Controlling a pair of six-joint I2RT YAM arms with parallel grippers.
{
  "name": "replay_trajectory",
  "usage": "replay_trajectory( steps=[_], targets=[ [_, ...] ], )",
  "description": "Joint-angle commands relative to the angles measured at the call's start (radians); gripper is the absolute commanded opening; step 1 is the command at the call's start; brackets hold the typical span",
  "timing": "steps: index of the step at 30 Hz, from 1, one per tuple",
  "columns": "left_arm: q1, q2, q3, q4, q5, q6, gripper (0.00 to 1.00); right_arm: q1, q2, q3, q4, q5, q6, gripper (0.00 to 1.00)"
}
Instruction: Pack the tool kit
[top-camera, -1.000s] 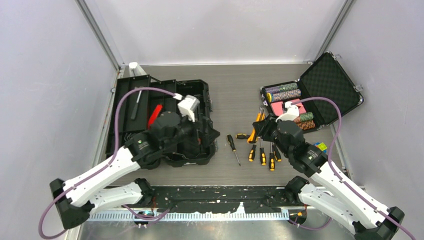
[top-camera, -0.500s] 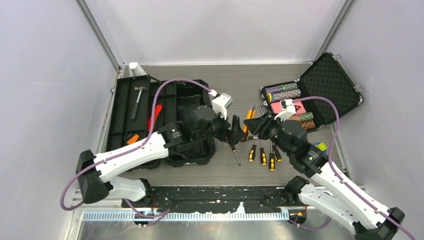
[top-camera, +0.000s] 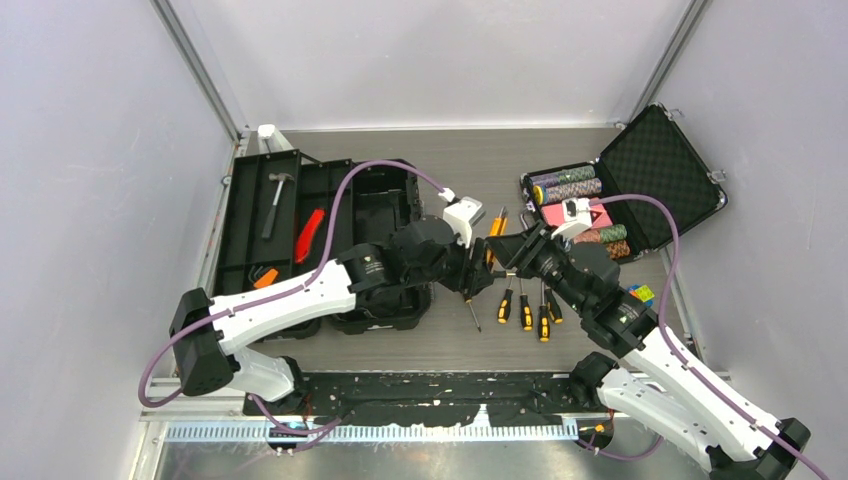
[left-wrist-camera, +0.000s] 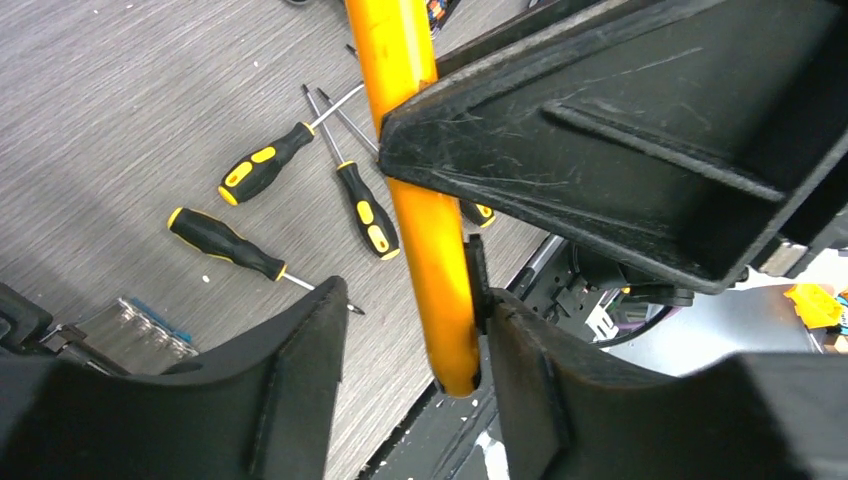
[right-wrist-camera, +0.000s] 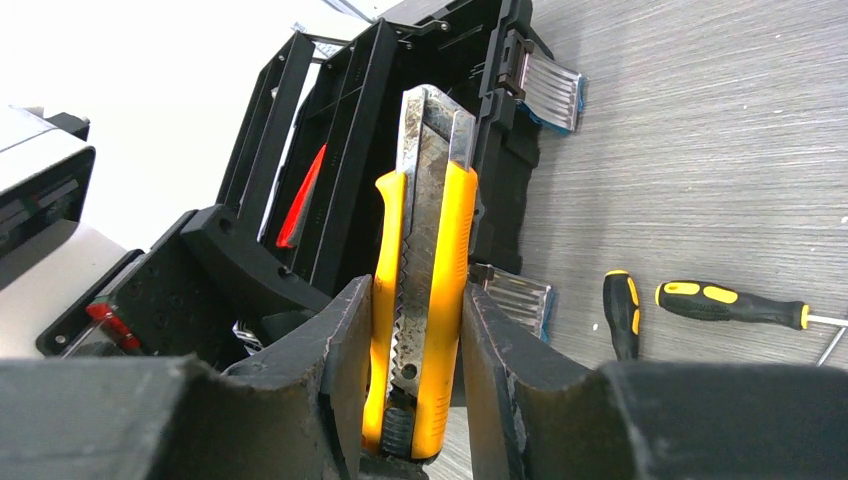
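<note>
A yellow utility knife (right-wrist-camera: 425, 250) stands upright in my right gripper (right-wrist-camera: 418, 295), which is shut on its handle end. The knife (top-camera: 493, 232) hangs above the table between both arms. My left gripper (left-wrist-camera: 410, 300) stands open around the knife's (left-wrist-camera: 430, 230) other end: one finger touches it, and a gap shows at the other finger (left-wrist-camera: 300, 350). The black tool kit box (top-camera: 300, 165) lies open at the left, with a hammer (top-camera: 275, 200) and red pliers (top-camera: 310, 232) in its tray. Several yellow-black screwdrivers (top-camera: 525, 305) lie on the table.
A foam-lined black case (top-camera: 650, 160) with poker chips lies open at the back right. One screwdriver (top-camera: 470, 305) lies apart, under the left gripper (top-camera: 478, 262). A small coloured block (top-camera: 640, 293) sits by the right arm. The box's blue latches (right-wrist-camera: 550, 85) face the screwdrivers.
My left arm swung right from over the tool kit box to the knife, and its jaws narrowed around it. The right gripper carried the knife up and left.
</note>
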Motion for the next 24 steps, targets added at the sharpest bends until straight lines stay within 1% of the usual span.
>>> replay_trajectory(
  steps=[1,4,6,8,10,11,12,13,14,15,16,18,22,24],
  targets=[
    [-0.007,-0.016,0.043,0.007,-0.007,0.015,0.50,0.000,0.005,-0.010,0.087,-0.022,0.024,0.06],
    [-0.008,-0.030,0.034,0.002,-0.021,0.017,0.36,-0.001,0.010,-0.015,0.094,-0.030,0.025,0.07],
    [-0.008,-0.043,0.027,-0.008,-0.038,0.024,0.24,0.000,0.012,-0.016,0.093,-0.032,0.025,0.09],
    [-0.007,-0.059,0.021,-0.031,-0.065,0.034,0.14,-0.001,0.011,-0.014,0.087,-0.032,0.021,0.13],
    [-0.007,-0.078,0.021,-0.072,-0.105,0.044,0.07,-0.001,0.008,-0.011,0.081,-0.029,0.012,0.22],
    [-0.007,-0.088,0.021,-0.099,-0.128,0.051,0.05,-0.001,0.006,-0.010,0.072,-0.027,0.003,0.33],
    [-0.007,-0.098,0.025,-0.129,-0.161,0.057,0.03,-0.002,0.003,-0.004,0.067,-0.020,-0.003,0.38],
    [-0.007,-0.110,0.029,-0.169,-0.200,0.062,0.02,-0.001,0.000,0.000,0.054,-0.015,-0.020,0.50],
    [-0.007,-0.121,0.034,-0.214,-0.241,0.066,0.01,-0.001,-0.004,0.010,0.043,0.002,-0.030,0.59],
    [-0.004,-0.133,0.042,-0.260,-0.288,0.070,0.00,-0.001,-0.009,0.014,0.018,0.013,-0.049,0.63],
    [-0.002,-0.144,0.048,-0.311,-0.331,0.076,0.00,-0.001,-0.018,0.023,-0.009,0.041,-0.061,0.68],
    [0.013,-0.171,0.057,-0.433,-0.418,0.075,0.00,-0.001,-0.035,0.034,-0.049,0.088,-0.102,0.73],
    [0.084,-0.213,0.050,-0.631,-0.543,0.048,0.00,-0.002,-0.075,0.041,-0.099,0.165,-0.154,0.76],
    [0.138,-0.236,0.032,-0.702,-0.566,0.031,0.00,-0.002,-0.092,0.040,-0.116,0.196,-0.172,0.77]
  ],
)
